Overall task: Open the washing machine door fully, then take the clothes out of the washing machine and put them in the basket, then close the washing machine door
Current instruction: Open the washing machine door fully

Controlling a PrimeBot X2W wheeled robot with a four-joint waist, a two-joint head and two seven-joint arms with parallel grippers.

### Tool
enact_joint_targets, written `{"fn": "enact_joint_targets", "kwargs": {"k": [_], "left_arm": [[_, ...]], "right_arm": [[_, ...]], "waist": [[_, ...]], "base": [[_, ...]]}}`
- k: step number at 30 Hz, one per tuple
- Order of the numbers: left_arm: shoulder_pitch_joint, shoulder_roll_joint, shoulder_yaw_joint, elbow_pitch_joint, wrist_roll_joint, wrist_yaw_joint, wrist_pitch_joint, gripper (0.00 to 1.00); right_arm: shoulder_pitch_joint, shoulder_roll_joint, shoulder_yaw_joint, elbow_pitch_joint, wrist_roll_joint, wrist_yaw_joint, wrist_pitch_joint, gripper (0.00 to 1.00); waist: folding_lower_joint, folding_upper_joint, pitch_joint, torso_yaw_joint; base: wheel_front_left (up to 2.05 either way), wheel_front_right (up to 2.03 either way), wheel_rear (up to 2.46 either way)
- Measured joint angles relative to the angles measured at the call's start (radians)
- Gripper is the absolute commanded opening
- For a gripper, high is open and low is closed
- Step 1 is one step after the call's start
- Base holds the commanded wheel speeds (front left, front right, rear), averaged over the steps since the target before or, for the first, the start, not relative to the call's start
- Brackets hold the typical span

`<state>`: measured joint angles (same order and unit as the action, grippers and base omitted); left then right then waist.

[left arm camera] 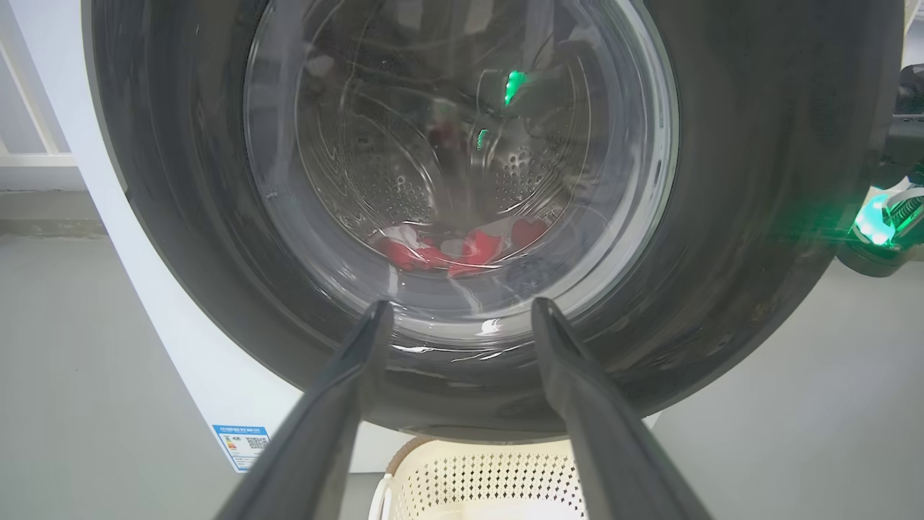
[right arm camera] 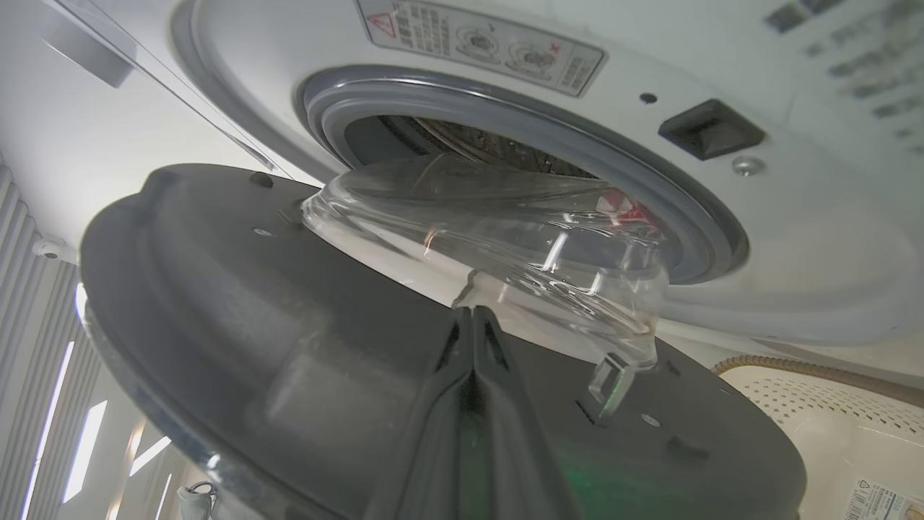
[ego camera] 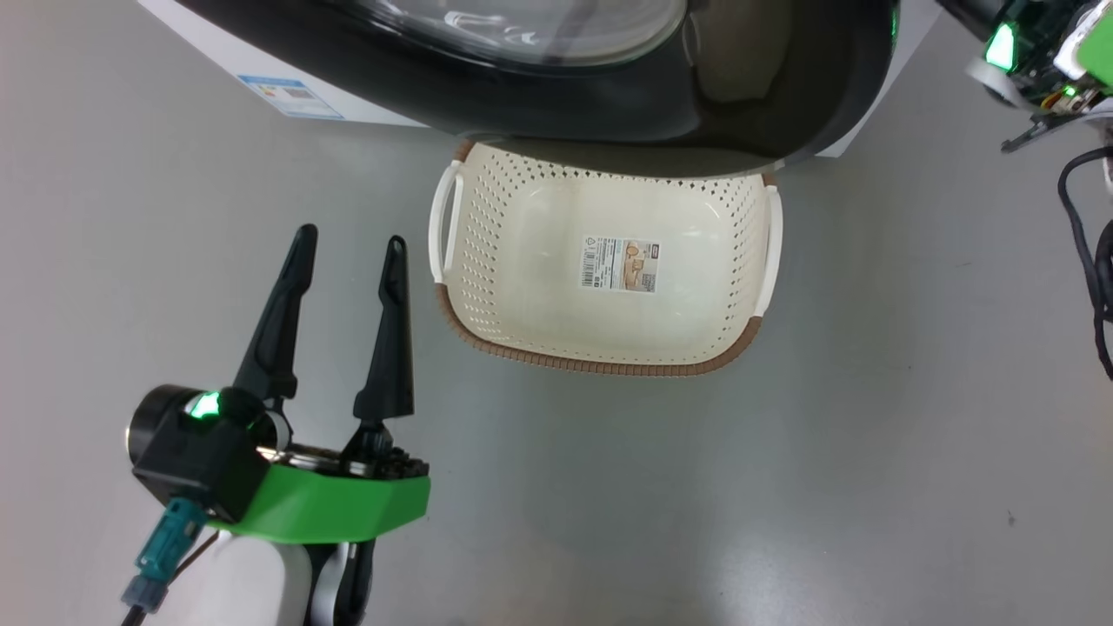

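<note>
The washing machine door (ego camera: 609,104) stands partly open, its black rim hanging over the far edge of the basket (ego camera: 600,365), which sits empty on the floor. My left gripper (ego camera: 349,236) is open and holds nothing, left of the basket and facing the door's outer glass (left arm camera: 462,144). Through that glass the red clothes (left arm camera: 462,249) lie low in the drum. My right gripper (right arm camera: 473,312) is shut, its tips against the door's grey inner face (right arm camera: 253,325) just below the glass bowl (right arm camera: 505,238). Behind the bowl are the washing machine's grey ring (right arm camera: 693,202) and a bit of red clothes (right arm camera: 628,211).
Grey floor lies around the basket. The white washing machine body (ego camera: 217,43) carries a blue label (ego camera: 291,96). My right arm's wrist (ego camera: 1030,52) with its green light is at the door's right edge, and black cables (ego camera: 1087,252) hang at the far right.
</note>
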<state>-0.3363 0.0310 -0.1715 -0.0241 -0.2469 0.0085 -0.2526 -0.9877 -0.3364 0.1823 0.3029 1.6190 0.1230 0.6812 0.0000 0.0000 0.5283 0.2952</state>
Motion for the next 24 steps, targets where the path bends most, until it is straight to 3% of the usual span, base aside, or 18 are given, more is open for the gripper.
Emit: {"fn": "enact_joint_targets", "kwargs": {"k": [6, 7, 9, 11, 16, 24], "left_arm": [[0.001, 0.0, 0.001, 0.003, 0.0, 0.0, 0.0, 1.0], [0.001, 0.0, 0.002, 0.004, 0.0, 0.0, 0.0, 1.0], [0.001, 0.0, 0.002, 0.005, 0.0, 0.0, 0.0, 1.0], [0.001, 0.0, 0.004, 0.006, 0.0, 0.0, 0.0, 1.0], [0.001, 0.0, 0.013, 0.011, 0.0, 0.0, 0.0, 1.0], [0.0, 0.0, 0.033, 0.031, 0.0, -0.009, 0.0, 1.0]], "right_arm": [[0.004, 0.016, -0.003, 0.012, -0.027, 0.0, -0.034, 0.0], [0.005, 0.019, -0.003, 0.016, -0.034, 0.0, -0.046, 0.07], [0.007, 0.023, -0.005, 0.018, -0.058, 0.0, -0.074, 0.45], [0.016, 0.023, -0.009, 0.016, -0.082, 0.0, -0.114, 1.0], [0.048, 0.013, 0.003, -0.017, -0.156, 0.0, -0.218, 1.0], [0.109, -0.058, 0.121, -0.102, -0.287, 0.0, -0.438, 1.0]], "waist": [[0.0, 0.0, -0.008, -0.009], [0.0, 0.0, -0.008, -0.011], [0.0, 0.0, -0.009, -0.015], [0.0, 0.0, -0.009, -0.019], [0.0, 0.0, -0.012, -0.037], [0.0, 0.0, -0.019, -0.079]], "base": [[0.0, 0.0, 0.0], [0.0, 0.0, 0.0], [0.0, 0.0, 0.0], [0.0, 0.0, 0.0], [0.0, 0.0, 0.0], [0.0, 0.0, 0.0]]}}
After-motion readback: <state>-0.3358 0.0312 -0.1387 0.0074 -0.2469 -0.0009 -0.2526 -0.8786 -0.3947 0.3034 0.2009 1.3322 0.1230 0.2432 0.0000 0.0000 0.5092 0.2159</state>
